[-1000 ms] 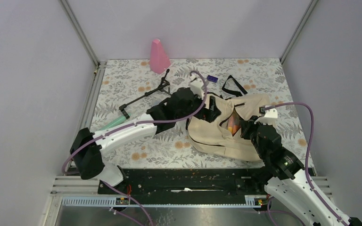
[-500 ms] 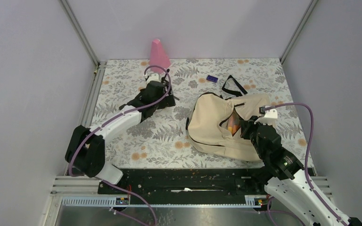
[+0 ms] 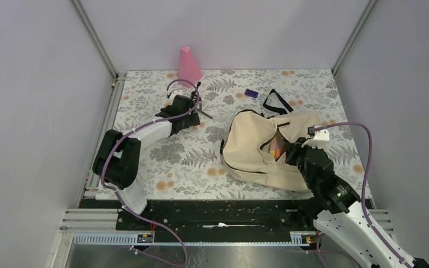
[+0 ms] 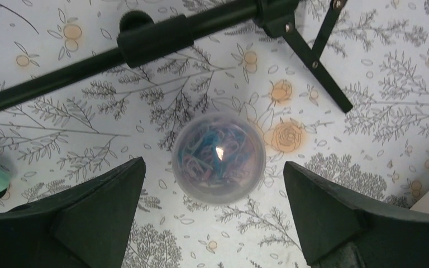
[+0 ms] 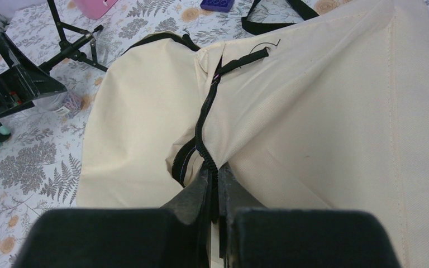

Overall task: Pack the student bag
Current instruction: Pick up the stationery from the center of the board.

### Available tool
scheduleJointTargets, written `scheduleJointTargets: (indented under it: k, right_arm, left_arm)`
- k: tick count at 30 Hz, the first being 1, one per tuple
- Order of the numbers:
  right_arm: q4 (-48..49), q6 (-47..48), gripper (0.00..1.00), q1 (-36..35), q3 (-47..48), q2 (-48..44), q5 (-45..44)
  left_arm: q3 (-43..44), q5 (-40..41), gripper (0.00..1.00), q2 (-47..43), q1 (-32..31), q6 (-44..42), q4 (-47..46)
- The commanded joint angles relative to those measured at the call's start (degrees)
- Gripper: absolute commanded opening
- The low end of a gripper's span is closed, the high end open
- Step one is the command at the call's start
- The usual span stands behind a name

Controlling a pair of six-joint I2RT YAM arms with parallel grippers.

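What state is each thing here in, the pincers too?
Bag: lying flat, zip open, items inside.
Right pincer: shut on the bag's zip edge.
Left pincer: wide open over the tub, not touching it.
Tub: on the table, holding clips.
Tripod: lying on its side.
Pink cone: upright.

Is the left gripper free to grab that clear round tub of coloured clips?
Likely yes: the left gripper hangs open above the tub, fingers either side; the black tripod lies apart.
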State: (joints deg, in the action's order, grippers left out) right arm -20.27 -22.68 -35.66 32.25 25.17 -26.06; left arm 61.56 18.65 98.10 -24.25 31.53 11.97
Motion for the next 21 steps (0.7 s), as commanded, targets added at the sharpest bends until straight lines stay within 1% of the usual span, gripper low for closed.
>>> scheduleJointTargets:
  k: [1,6,8,9,11,12,16,19,21]
  right_arm:
    - [4.96,0.54,0.00,-0.08,1.59,-0.29,-1.01]
    - [4.97,0.67,0.00,-0.06,2.41,0.81,-0.75]
    - [4.93,0.82,0.00,-0.06,2.56,1.01,-0.82]
    - [4.96,0.86,0.00,-0.11,2.74,1.10,-0.83]
    - [4.97,1.03,0.00,-0.08,2.85,1.11,-0.70]
    - [4.91,1.13,0.00,-0.08,2.95,1.05,-0.57]
    - [4.92,1.26,0.00,-0.03,2.86,0.63,-0.54]
    - [4.93,1.11,0.00,-0.09,2.91,0.67,-0.35]
    - [4.96,0.97,0.00,-0.09,2.92,0.67,-0.16]
  left_arm:
    - [3.49,-1.14,0.99,2.15,1.73,-0.75,-3.70]
    - [5.06,-2.39,0.98,4.96,1.92,-0.76,-2.58]
    - [4.13,-3.70,0.90,5.36,2.06,-0.39,-3.98]
    - [4.06,-4.23,0.82,5.53,2.02,-0.26,-4.43]
    - [3.93,-4.62,0.64,5.65,2.02,-0.08,-4.62]
    - [3.72,-4.75,0.59,5.46,2.01,0.01,-4.99]
    - [2.44,-5.70,0.43,3.98,2.02,-0.06,-5.99]
    - [0.65,-6.32,0.34,1.86,2.01,-0.10,-7.13]
    - [-1.08,-6.71,0.32,-0.31,2.04,0.29,-8.27]
